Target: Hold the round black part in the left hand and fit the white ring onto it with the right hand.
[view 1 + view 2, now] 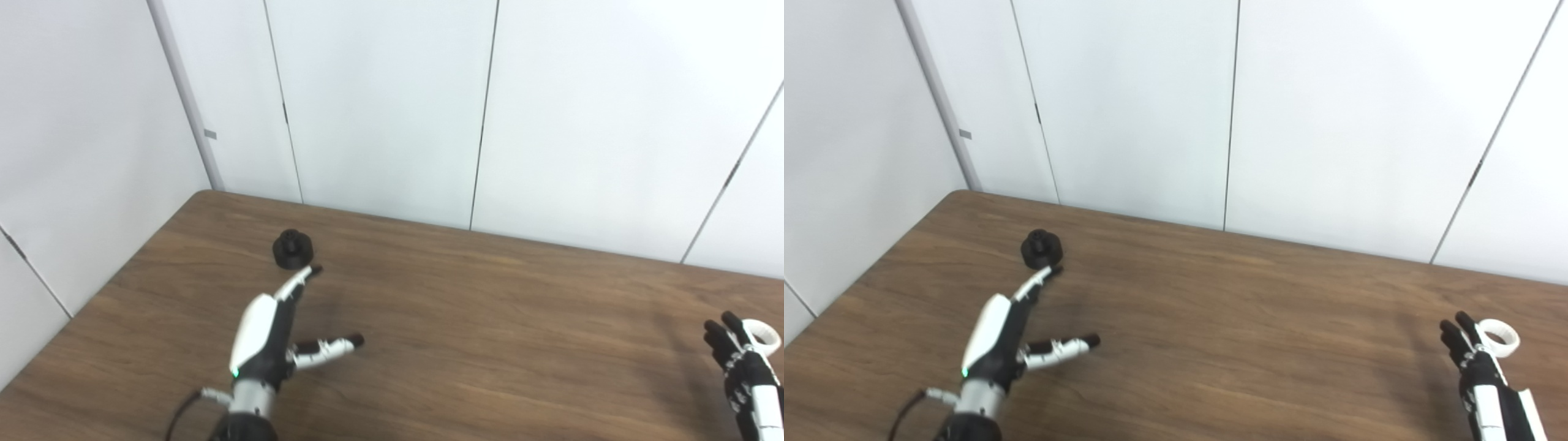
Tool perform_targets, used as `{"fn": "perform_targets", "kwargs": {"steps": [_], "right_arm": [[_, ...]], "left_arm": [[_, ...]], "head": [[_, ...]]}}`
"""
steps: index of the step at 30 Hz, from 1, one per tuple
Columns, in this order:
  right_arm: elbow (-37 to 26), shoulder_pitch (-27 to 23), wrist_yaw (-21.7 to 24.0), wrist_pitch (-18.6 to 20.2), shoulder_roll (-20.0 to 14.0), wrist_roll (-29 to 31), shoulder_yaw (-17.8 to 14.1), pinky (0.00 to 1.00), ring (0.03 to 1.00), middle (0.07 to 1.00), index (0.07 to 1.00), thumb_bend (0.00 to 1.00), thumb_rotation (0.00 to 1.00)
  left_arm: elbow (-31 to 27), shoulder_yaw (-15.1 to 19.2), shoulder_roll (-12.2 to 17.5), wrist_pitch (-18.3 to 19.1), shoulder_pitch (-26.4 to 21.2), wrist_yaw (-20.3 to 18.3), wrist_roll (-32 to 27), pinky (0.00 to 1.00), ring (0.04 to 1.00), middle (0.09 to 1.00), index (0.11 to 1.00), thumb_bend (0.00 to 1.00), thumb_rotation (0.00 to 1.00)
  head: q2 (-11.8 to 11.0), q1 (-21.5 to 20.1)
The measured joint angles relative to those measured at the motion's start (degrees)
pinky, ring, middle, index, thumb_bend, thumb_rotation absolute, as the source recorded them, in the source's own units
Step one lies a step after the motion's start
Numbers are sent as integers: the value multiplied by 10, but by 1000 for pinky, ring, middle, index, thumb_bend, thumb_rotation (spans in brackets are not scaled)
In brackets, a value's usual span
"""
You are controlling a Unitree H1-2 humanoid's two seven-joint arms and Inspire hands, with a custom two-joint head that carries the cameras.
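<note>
A round black part [293,248] with a knob on top sits on the wooden table [465,318] near its far left corner. My left hand [275,331] is open just in front of it, fingers stretched toward the part and thumb spread to the right; the fingertips stop a little short of it. A white ring [1499,337] lies flat on the table at the far right. My right hand [1473,355] reaches up beside the ring, its dark fingers straight and just left of it, holding nothing.
White wall panels [380,104] rise right behind the table's far edge and along its left side. The table's left edge runs diagonally well away from the left arm.
</note>
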Motion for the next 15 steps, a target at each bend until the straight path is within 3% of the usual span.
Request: {"fn": "perform_targets", "kwargs": {"steps": [4,11,15], "right_arm": [[1,0,0,-1,0,-3,0,977,920,911,935,636,966],[1,-1,-1,-1,0,-3,0,999,922,908,935,654,962],[2,-1,-1,-1,0,-5,0,999,918,901,928,673,943]], "left_arm": [[4,3,22,14,-31,-4,15,869,943,922,873,959,241],[56,8,52,21,-50,-4,22,975,976,939,873,961,260],[84,12,65,22,-65,-3,23,973,972,934,867,961,270]], "head": [[1,-1],[-3,-9],[-4,-10]]}}
